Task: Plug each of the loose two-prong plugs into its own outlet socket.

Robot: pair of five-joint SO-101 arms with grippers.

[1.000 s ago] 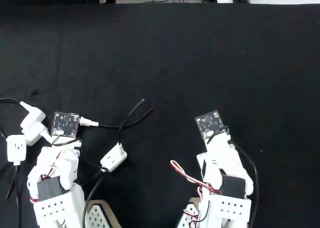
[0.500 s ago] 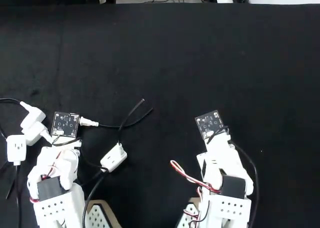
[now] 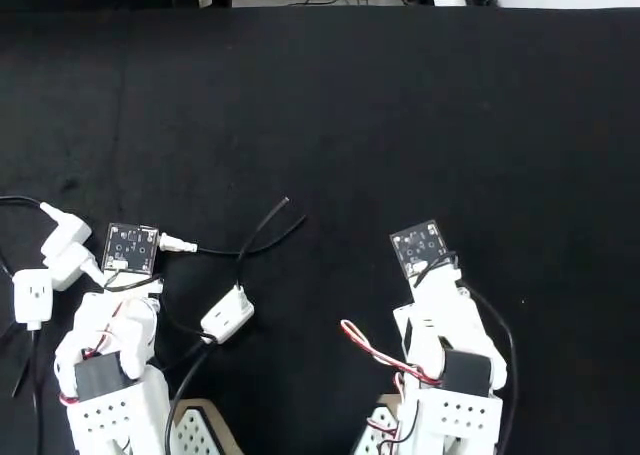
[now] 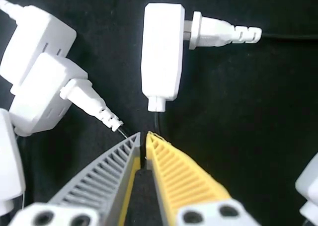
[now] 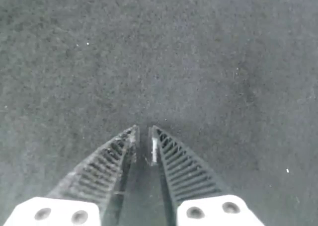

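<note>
My left gripper (image 4: 145, 135) is shut, its tips low over the black cloth. Just ahead of it lies a white outlet block (image 4: 163, 49) with a white two-prong plug (image 4: 218, 31) in its side; the block's thin black cord runs to my fingertips. Beside it lie two more white outlet blocks (image 4: 35, 35) (image 4: 43, 99), one with a plug (image 4: 89, 103) in it. In the high view that plug's tip (image 3: 178, 243) shows beside the left arm (image 3: 105, 345). Another white block (image 3: 228, 316) lies between the arms. My right gripper (image 5: 144, 130) is shut over bare cloth.
White blocks (image 3: 62, 240) and a socket piece (image 3: 31, 297) cluster at the table's left edge with black cords. A loose black cable (image 3: 265, 227) curls toward the middle. The right arm (image 3: 445, 345) sits at the near edge; black cloth stretches beyond.
</note>
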